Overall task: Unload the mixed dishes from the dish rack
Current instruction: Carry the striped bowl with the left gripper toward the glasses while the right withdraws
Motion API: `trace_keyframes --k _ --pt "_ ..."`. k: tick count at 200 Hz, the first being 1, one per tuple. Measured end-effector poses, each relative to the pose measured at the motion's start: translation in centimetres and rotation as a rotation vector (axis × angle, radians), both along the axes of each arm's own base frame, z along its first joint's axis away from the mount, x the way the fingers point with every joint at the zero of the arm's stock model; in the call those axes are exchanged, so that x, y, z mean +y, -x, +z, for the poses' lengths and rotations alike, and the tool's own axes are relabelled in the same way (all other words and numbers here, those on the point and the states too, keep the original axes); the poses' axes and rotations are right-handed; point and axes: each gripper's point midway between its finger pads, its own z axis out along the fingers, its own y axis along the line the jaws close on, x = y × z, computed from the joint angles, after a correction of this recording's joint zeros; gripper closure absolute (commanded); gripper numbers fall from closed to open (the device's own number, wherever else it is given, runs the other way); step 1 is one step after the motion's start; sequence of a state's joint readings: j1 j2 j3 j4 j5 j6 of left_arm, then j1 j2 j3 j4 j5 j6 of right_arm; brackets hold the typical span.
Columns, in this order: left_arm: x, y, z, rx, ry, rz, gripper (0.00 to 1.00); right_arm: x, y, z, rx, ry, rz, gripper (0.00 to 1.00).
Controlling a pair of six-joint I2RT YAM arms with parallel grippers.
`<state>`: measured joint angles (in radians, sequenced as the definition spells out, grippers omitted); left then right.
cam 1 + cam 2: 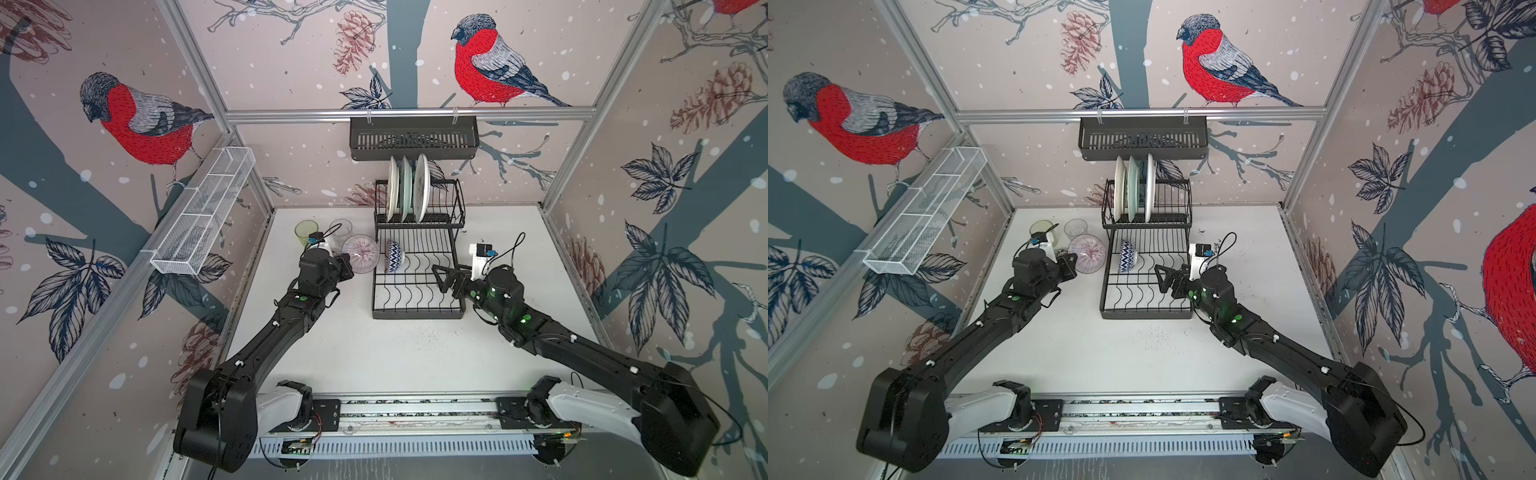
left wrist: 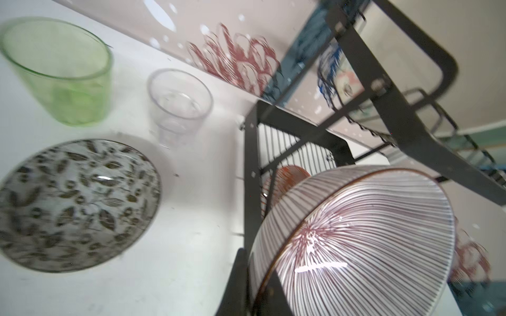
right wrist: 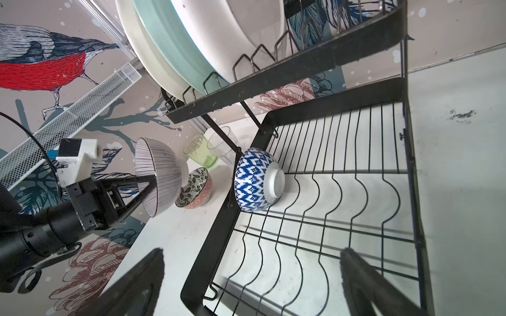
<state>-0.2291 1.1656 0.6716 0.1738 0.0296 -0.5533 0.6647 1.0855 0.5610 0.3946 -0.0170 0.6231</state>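
Our left gripper (image 1: 348,267) is clamped on the rim of the striped bowl (image 1: 360,253). It holds the bowl tilted in the air just beside the left edge of the dish rack (image 1: 415,314). Below, on the table, stand the leaf-patterned bowl (image 3: 195,188), the green tumbler (image 1: 306,232) and the clear tumbler (image 1: 340,230).

Our right gripper (image 1: 440,277) hangs over the rack's lower grid, jaws spread wide with nothing between them. Ahead of it, toward the grid's far left corner, the blue-and-white bowl (image 1: 394,256) lies on its side. Its foot faces our right gripper and its mouth faces the rack's left frame, so its axis runs across the rack. We judge this bowl falls to the right arm, which is free and nearer, and which must reach leftward and catch the rim. Behind, three plates (image 1: 405,191) stand on edge in the upper tier
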Motion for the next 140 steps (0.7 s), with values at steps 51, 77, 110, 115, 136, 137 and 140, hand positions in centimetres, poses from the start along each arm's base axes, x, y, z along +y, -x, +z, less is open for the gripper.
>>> trace_keyframes --k 51,77,110,115,136,137,140 --pt "5.3 -0.3 -0.9 0.014 -0.023 0.157 1.00 -1.3 0.7 0.1 -0.001 0.033 -0.016 0.01" --pt "6.6 0.0 -1.6 0.025 -0.038 0.193 1.00 -2.1 0.9 0.0 0.004 0.048 -0.033 0.00" --pt "8.1 -0.2 -3.0 0.059 -0.044 0.234 1.00 -2.6 1.0 0.0 0.004 0.057 -0.050 0.01" --pt "8.3 -0.2 -3.1 0.064 -0.045 0.238 1.00 -2.8 1.0 0.0 0.005 0.059 -0.056 0.01" --pt "8.9 -0.3 -3.4 0.074 -0.060 0.244 1.00 -3.0 1.0 -0.4 0.013 0.069 -0.065 0.00" --pt "8.9 -0.3 -3.5 0.074 -0.060 0.244 1.00 -3.0 1.0 -0.4 0.014 0.069 -0.065 0.00" --pt "8.9 -0.3 -3.4 0.074 -0.060 0.246 1.00 -3.0 1.0 -0.4 0.014 0.070 -0.067 0.01"
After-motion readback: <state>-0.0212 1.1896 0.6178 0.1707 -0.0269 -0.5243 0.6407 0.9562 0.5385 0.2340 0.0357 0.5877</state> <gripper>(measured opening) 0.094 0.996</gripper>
